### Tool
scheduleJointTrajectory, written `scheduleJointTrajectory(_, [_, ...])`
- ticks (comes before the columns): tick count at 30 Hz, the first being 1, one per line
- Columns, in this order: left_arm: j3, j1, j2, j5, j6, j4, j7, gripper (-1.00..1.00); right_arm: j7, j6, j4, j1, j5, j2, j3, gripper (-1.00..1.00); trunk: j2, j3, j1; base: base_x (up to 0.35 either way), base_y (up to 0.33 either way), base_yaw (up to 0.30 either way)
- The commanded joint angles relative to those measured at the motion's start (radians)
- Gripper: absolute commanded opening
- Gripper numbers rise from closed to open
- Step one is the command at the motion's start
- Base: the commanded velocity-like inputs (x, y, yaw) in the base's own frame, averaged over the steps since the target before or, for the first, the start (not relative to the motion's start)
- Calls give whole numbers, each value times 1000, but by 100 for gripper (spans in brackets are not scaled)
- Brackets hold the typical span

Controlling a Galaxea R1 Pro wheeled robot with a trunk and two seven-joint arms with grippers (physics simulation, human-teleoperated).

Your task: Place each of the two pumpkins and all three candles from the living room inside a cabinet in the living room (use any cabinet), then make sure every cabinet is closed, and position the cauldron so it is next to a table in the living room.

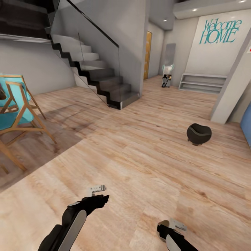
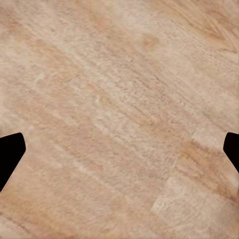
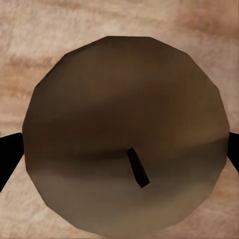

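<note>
The black round cauldron (image 1: 198, 134) stands on the light wood floor, ahead and to the right, well beyond both arms. My right gripper (image 1: 171, 227) hangs low at the bottom right, shut on a tan candle (image 1: 162, 226). In the right wrist view the candle (image 3: 124, 99) is seen end-on with its dark wick, and a dark fingertip (image 3: 9, 154) sits at either side. My left gripper (image 1: 98, 194) is held over bare floor, open, with nothing between its fingertips (image 2: 10, 154). The pumpkins, cabinet and table are out of view.
A staircase with a glass rail (image 1: 101, 75) rises at the back left. A teal chair on a wooden frame (image 1: 15, 111) stands at the left. A white pillar (image 1: 232, 87), a low white shelf (image 1: 202, 82) and a blue sofa edge (image 1: 246, 125) are at the right.
</note>
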Motion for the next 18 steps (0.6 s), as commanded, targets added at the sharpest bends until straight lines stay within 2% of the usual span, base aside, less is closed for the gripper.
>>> scheduleJointTrajectory(1, [-2,-1,1,10,1,-1,10,100,-9,6,-2,0,-7,-1,8,-100,0,3,-1,0,0,272])
scheduleJointTrajectory(9, [-2,-1,0,13,0,-1,11,100,-9,6,-1,0,-7,-1,8,-100,2,30,-4,-35,40,276])
scheduleJointTrajectory(18, [-1,-1,0,18,-1,-1,11,100,-9,6,0,0,-7,0,8,-100,4,60,-8,-195,185,276])
